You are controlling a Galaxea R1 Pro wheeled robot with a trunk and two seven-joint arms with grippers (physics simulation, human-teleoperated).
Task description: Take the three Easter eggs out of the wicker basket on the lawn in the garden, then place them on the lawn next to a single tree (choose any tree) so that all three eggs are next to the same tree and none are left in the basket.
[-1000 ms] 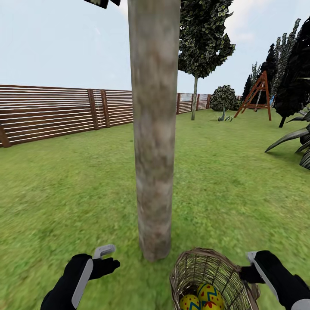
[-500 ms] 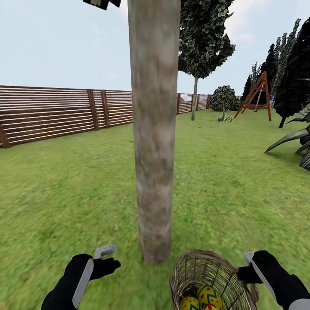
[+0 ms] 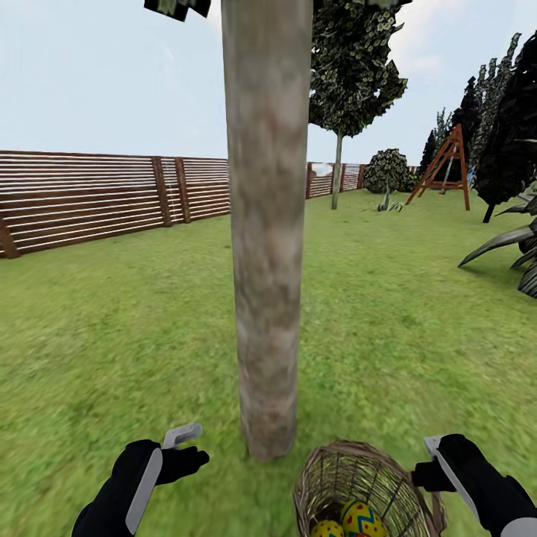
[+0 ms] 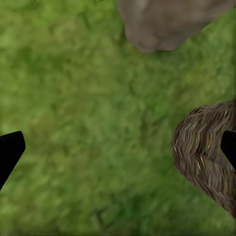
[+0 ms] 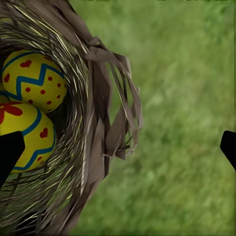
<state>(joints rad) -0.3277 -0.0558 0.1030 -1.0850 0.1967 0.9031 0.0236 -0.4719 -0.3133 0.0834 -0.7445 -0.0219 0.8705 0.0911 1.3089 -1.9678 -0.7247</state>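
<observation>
A thick pale tree trunk (image 3: 267, 246) is seen rising from the lawn (image 3: 112, 335) straight ahead. The wicker basket (image 3: 365, 488) stands on the grass just right of its base, nearer the robot, with yellow Easter eggs (image 3: 359, 519) lying inside. The left gripper (image 3: 183, 445) is held spread and empty over grass to the left. The right gripper (image 5: 118, 145) is parted around the basket's rim handle, grasping nothing.

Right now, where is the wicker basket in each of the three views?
Head view: wicker basket at the bottom edge, right of the tree trunk's base.
Left wrist view: its woven outer wall at the right edge.
Right wrist view: its rim left of centre, eggs inside.
Shared landmark: the lawn.
</observation>
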